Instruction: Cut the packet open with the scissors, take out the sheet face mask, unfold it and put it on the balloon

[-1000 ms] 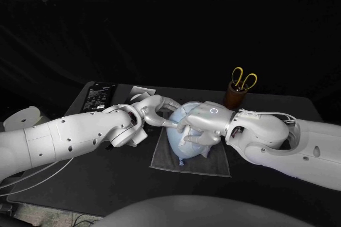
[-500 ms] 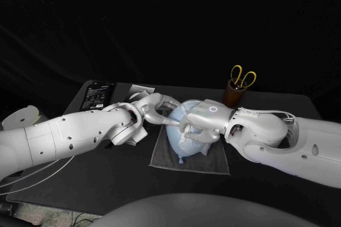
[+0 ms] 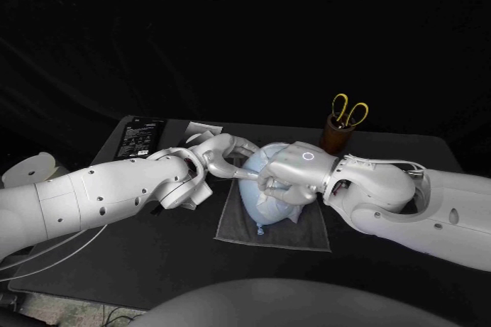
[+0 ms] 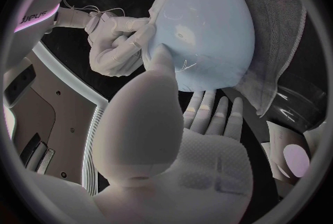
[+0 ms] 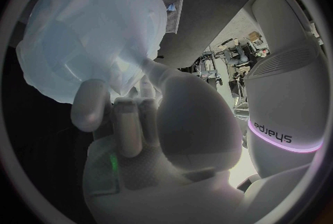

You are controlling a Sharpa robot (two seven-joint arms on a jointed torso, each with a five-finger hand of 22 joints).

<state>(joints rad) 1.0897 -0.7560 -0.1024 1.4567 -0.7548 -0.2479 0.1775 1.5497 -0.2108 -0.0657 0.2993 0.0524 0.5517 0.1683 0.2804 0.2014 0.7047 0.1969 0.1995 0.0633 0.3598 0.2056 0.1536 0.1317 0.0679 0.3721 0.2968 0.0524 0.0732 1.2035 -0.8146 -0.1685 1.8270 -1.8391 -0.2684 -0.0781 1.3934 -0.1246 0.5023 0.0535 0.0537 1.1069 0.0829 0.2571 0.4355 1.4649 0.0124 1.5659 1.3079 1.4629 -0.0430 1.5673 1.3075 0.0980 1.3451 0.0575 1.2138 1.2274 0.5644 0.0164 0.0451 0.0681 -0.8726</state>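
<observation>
The balloon point(image 3: 263, 203) lies on its side on a grey cloth point(image 3: 296, 236) in the middle of the black tabletop point(image 3: 153, 259), with both hands on it. The thin, wrinkled mask point(image 5: 104, 24) is draped over it and clings to its pale blue skin.

The right hand point(image 3: 289, 175) is curled over the balloon's upper side. From its wrist you can see a fold of the mask drawn to a point and pinched between its thumb and fingers point(image 5: 130, 115).

The left hand point(image 3: 221, 157) comes in from the other side. It holds the balloon steady: its thumb tip touches the balloon's side while the other fingers point(image 4: 208, 115) are spread out straight beside it.

At the back, yellow-handled scissors point(image 3: 351, 113) stand in a brown cup point(image 3: 335, 137), well apart from the hands. A black packet point(image 3: 143, 137) lies flat near the far left corner of the tabletop.
</observation>
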